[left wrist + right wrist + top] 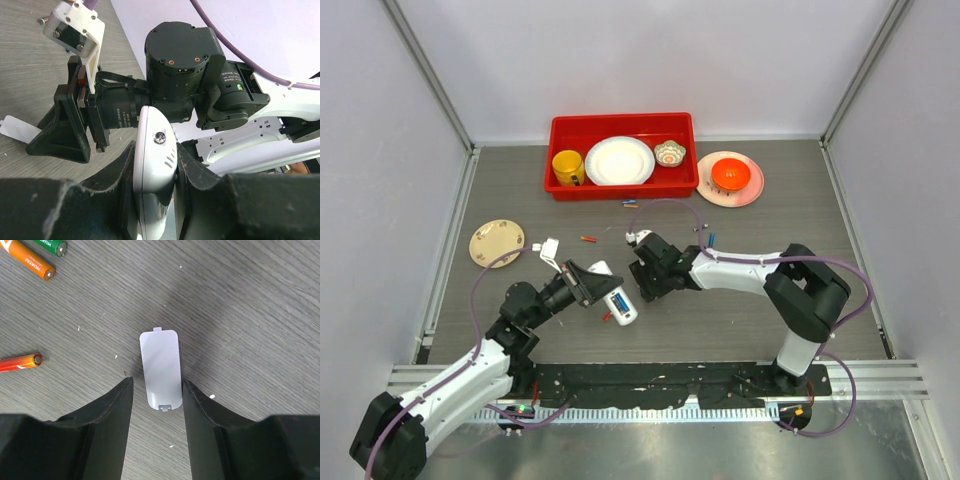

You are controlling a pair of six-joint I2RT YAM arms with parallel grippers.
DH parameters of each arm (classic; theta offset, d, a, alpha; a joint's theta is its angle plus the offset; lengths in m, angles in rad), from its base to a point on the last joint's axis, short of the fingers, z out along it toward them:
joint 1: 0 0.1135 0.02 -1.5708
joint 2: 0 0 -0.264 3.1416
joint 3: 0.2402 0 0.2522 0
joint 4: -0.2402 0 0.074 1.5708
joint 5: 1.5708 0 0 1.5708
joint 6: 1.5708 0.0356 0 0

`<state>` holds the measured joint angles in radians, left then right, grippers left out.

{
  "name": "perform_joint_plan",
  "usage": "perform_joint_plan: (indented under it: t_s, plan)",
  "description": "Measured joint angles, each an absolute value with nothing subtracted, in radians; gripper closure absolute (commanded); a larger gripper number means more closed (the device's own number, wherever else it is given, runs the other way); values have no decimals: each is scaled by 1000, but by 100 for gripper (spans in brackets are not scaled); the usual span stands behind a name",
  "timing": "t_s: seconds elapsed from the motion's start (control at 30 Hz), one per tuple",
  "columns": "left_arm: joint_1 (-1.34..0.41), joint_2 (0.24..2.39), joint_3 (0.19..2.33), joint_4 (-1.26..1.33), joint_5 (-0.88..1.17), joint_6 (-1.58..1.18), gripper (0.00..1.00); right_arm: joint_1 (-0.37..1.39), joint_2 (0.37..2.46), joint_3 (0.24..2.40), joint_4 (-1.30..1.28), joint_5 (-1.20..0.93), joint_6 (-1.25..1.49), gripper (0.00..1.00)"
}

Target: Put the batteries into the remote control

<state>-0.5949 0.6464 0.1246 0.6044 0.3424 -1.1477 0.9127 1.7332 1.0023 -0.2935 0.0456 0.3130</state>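
Note:
My left gripper is shut on the white remote control and holds it off the table, with a blue battery showing in its slot. In the left wrist view the remote is clamped between both fingers. My right gripper is open and low over the table, its fingers on either side of the near end of the flat white cover piece. Loose batteries lie nearby: orange, green and red-orange. A red one and a blue one lie on the table.
A red bin at the back holds a yellow mug, a white plate and a small bowl. A pink plate with an orange bowl stands to its right. A beige plate lies at the left.

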Motion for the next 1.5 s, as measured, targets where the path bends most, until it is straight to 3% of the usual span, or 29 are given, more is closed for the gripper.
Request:
perform_joint_plan:
  t_s: [0.4, 0.83, 1.23, 1.5]
  plan:
    - [-595, 653, 125, 615, 344, -1148, 100, 923, 1740, 1023, -352, 81, 286, 53]
    - [-595, 664, 125, 624, 345, -1148, 100, 953, 1782, 1078, -403, 132, 245, 50]
    - [-595, 664, 125, 625, 345, -1148, 100, 958, 1806, 1108, -410, 134, 232, 71]
    - [-595, 695, 125, 641, 345, -1148, 100, 960, 1797, 1095, -398, 152, 262, 79]
